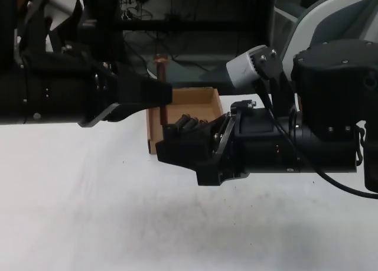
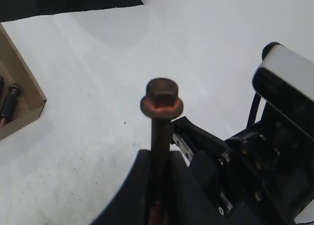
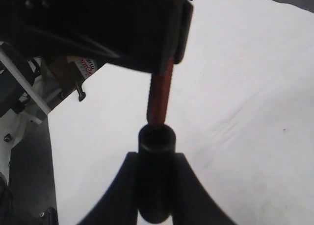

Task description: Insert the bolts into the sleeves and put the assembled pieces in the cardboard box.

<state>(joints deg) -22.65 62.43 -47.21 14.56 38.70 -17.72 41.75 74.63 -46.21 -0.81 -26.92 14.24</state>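
high view, bolt: the rusty bolt [image 1: 159,63] stands head up, above the left gripper [image 1: 160,97], upper left of centre; the jaws cover part of its shank.
high view, right gripper: the right gripper [image 1: 172,146] sits at centre, in front of the cardboard box [image 1: 208,97]; its jaw state cannot be told here.
high view, box: dark assembled pieces [image 1: 190,122] lie inside.
high view, surface and room: a white bench [image 1: 88,212] fills the lower frame; dark framework [image 1: 189,24] runs across the top.
left wrist view, bolt: the left jaws are clamped on the shank and the flanged hex head stands clear of them; a box corner lies well apart on the bench.
right wrist view, sleeve: the black sleeve [image 3: 156,141] is clamped between the right jaws.
right wrist view, thread: the bolt's threaded end reaches the sleeve's mouth; whether it has entered cannot be told.
between views: the thread meeting the sleeve is plain from the right wrist; it shows between the grippers in the high view.
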